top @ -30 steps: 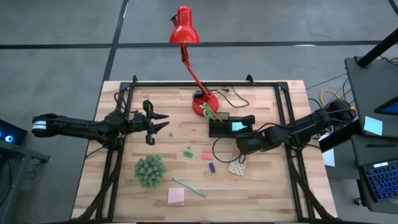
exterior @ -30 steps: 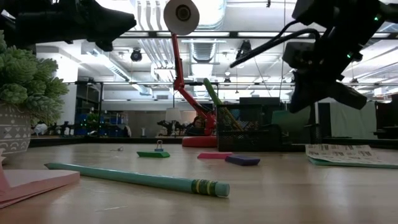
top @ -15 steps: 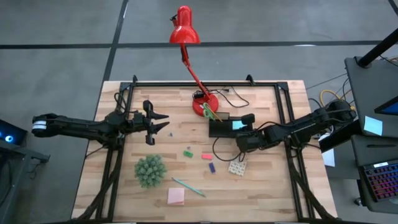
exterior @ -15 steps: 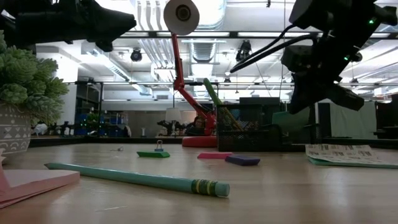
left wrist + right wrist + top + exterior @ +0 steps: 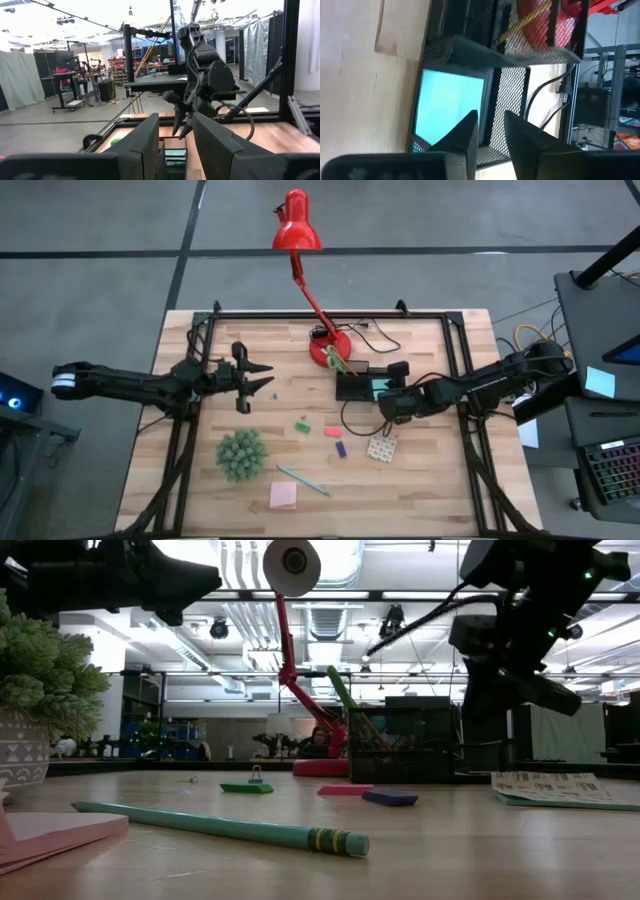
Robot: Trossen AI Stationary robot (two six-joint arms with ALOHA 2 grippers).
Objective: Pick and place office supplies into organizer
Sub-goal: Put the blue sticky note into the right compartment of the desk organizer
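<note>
Organizer (image 5: 362, 386) — small black mesh tray, sits just in front of the red lamp base (image 5: 330, 349), back-centre of the table (image 5: 420, 490). Light-blue sticky pad (image 5: 451, 107) lies flat in its open front compartment; scissors (image 5: 343, 692) and a yellow pencil stand in the taller back section.

Right gripper (image 5: 394, 402) hangs directly above that front compartment. The wrist view looks down at a slant past its fingers (image 5: 466, 132) onto the blue pad. The fingers stand a narrow gap apart with nothing between them; the pad appears to rest in the tray, free of the gripper. Judged: the drop of this item is done or just finishing.

Left gripper (image 5: 258, 380) hovers over the left-centre of the table, fingers parted, holding nothing.

Loose supplies lie in front of the organizer, toward the near edge:
- green piece (image 5: 301, 426), red-pink piece (image 5: 332, 431), purple piece (image 5: 341, 449) — small cluster mid-table, roughly between the two grippers
- teal pencil (image 5: 303, 480), long axis running diagonally, near the front
- pink sticky pad (image 5: 283, 496), just beside the pencil at the front edge

A patterned card (image 5: 381, 447) lies nearest the right gripper. The potted green plant (image 5: 241, 454) stands in front of the left gripper.
</note>
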